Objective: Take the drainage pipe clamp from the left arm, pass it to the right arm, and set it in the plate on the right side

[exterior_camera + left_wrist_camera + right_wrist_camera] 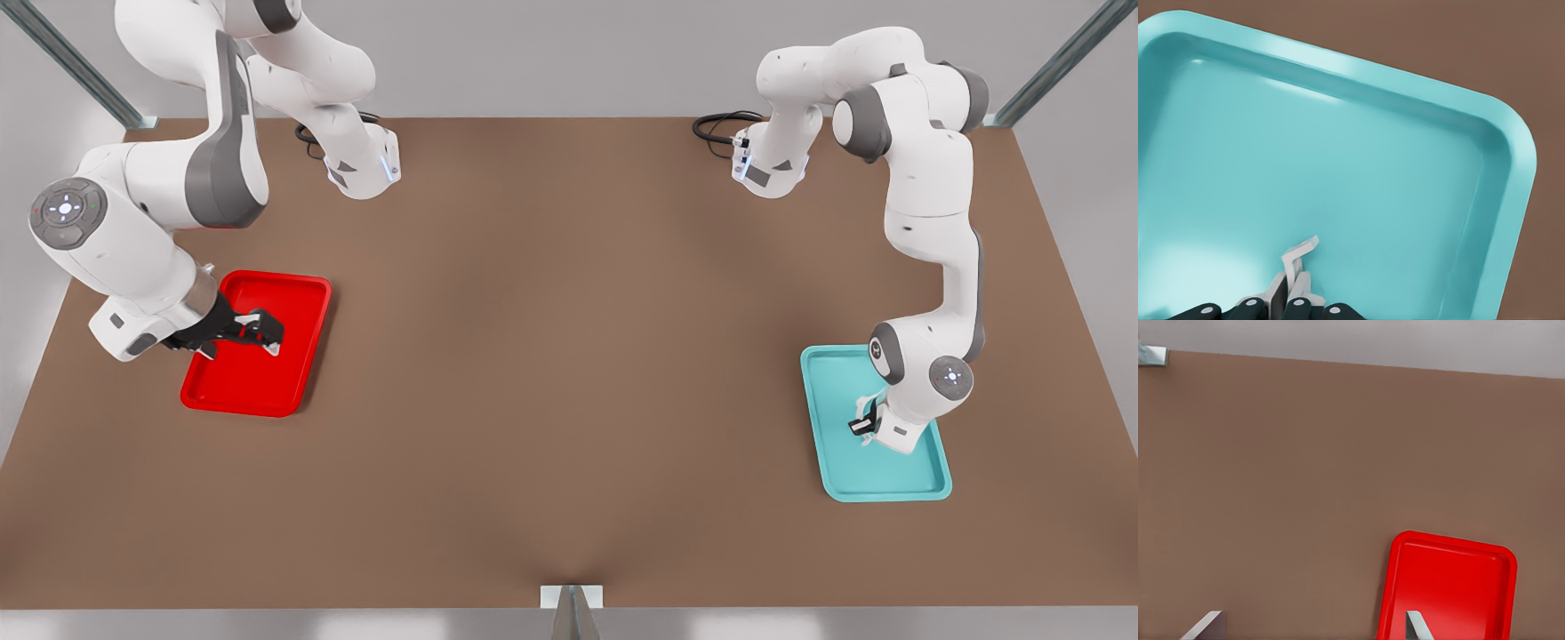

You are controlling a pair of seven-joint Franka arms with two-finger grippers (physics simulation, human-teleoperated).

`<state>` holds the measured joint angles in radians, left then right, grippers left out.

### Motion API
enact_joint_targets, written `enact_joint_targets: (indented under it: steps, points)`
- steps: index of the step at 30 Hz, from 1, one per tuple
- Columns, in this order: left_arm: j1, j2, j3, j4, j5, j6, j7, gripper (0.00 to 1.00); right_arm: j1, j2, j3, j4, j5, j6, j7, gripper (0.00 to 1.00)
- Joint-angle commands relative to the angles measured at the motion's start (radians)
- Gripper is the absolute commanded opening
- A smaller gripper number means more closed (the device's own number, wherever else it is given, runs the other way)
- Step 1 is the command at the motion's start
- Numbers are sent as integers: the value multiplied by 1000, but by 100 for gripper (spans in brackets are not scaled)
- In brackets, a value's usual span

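Observation:
The white drainage pipe clamp [1301, 251] is pinched between the fingers of my left gripper [1293, 293], and its flared tab sticks out past the fingertips. That gripper [864, 425] hangs just above the floor of the teal tray [925, 484] at the front view's right. The red plate [298, 378] lies at the front view's left. Above it my right gripper [267, 336] hovers tilted, open, with nothing between its fingers [1418, 627]. In the right wrist view the plate [1451, 587] sits beyond one fingertip.
Brown tabletop [569, 356] stretches wide between the two trays. Both arm bases [364, 169] stand at the far edge with black cables. Metal frame posts [573, 613] rise at the table's corners and front edge.

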<state>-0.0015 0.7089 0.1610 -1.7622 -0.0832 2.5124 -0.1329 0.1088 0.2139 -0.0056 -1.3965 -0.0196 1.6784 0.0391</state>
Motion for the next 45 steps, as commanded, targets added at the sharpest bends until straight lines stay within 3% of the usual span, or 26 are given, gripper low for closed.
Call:
enact_joint_targets:
  steps: [1, 5, 11, 15, 20, 25, 31, 35, 38, 45]
  points:
    - [0, 0, 0, 1, 0, 2, -20, 27, 0, 10, 0, 2, 15, -2, 4, 100]
    - [0, 1, 0, 1, -1, 2, -22, 21, -8, 15, -1, 10, 61, -48, 61, 100]
    - [-5, -5, -3, 9, -43, -15, -34, 21, -18, 53, -10, 70, 52, -60, 35, 100]
    - [-8, -20, -8, 127, -107, -211, -135, 21, -34, 50, -11, 70, 46, -63, -4, 100]
    - [-120, -28, -51, 326, -90, -546, -757, 21, -32, 50, -5, 70, 52, -62, 15, 100]
    - [-273, -45, -54, 412, -207, -616, -1694, 21, -31, 52, -1, 67, 46, -62, 2, 100]
    - [-324, -40, -285, 460, -204, -397, -2758, 21, -21, 55, -1, 65, 46, -62, -1, 100]
    - [-455, -32, -252, 481, -196, -221, -3240, 21, -34, 48, -10, 71, 52, -123, -1, 100]
    - [-650, -11, -74, 503, -196, -104, -3475, 21, -55, 53, -13, 77, 46, -112, -1, 100]
    - [-724, 3, -118, 563, -207, 62, -3702, 21, -15, 58, 3, 77, 43, -63, 13, 100]
